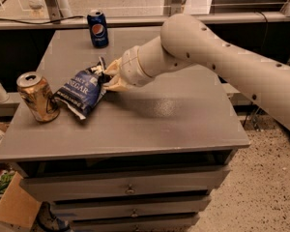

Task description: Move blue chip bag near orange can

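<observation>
Placement step. Gripper [110, 76], centre-left of frame, clenched on right edge of blue chip bag [81, 92]. Bag is just beside orange can [37, 96]. Next: release and withdraw without dragging the bag.

Arm [222, 57]: off-white, smooth thick shell, rounded bulge at the elbow, small dark round holes dotted along it. Wrist [135, 67]: narrower pale cylinder with thin seam rings. Gripper [108, 76]: two short tan fingers [115, 85], slightly glossy, located at the right edge of the bag [82, 92].
</observation>
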`<state>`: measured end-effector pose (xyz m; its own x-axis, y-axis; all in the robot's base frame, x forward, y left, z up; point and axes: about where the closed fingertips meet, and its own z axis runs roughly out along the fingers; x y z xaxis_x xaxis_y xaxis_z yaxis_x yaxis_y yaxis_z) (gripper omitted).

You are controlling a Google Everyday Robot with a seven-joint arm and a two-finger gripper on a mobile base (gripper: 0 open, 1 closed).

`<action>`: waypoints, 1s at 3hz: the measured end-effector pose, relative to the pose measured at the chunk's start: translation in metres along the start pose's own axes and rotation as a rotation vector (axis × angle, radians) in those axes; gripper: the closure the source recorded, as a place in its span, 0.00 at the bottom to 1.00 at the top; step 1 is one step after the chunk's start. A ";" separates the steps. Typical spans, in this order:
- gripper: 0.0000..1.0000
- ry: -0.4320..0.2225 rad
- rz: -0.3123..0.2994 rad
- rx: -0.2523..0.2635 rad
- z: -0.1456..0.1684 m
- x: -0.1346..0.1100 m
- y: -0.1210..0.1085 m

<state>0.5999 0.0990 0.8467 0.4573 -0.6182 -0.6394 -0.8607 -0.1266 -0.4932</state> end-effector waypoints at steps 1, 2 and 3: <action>0.84 0.029 -0.021 0.028 -0.003 0.000 -0.004; 0.61 0.065 -0.036 0.066 -0.011 0.005 -0.013; 0.38 0.088 -0.049 0.090 -0.016 0.007 -0.019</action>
<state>0.6161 0.0848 0.8608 0.4730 -0.6795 -0.5608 -0.8127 -0.0906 -0.5756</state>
